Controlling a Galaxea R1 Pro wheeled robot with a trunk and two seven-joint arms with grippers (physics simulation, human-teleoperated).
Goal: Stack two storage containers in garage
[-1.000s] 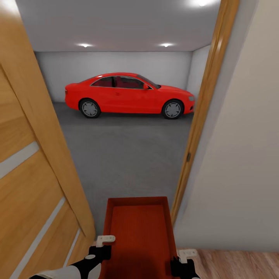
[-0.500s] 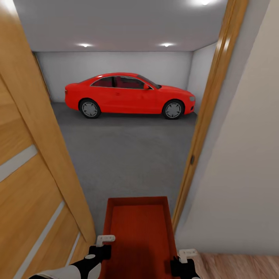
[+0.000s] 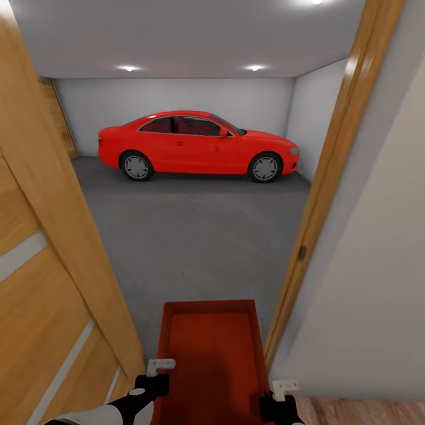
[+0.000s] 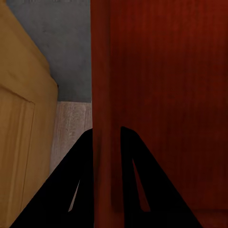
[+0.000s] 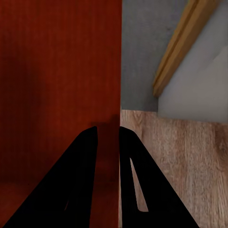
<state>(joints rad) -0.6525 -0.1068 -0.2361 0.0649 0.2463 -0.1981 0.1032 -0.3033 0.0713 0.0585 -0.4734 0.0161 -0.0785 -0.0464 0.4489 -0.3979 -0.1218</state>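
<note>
An orange-red storage container is held level in front of me, its far end reaching through a doorway into the garage. My left gripper is shut on its left side wall, and my right gripper on its right side wall. In the left wrist view the black fingers of the left gripper straddle the container's wall. The right wrist view has the right gripper clamped on the other wall. The garage's grey concrete floor stretches ahead. The living room is out of view.
An open wooden plank door stands close on my left. The wooden door frame and a pale wall are close on my right. A red car is parked across the garage's far side. Light wood floor lies under my right side.
The view has advanced toward the doorway: the door and frame have spread outward and more of the garage shows. Both grippers keep their hold on the container.
</note>
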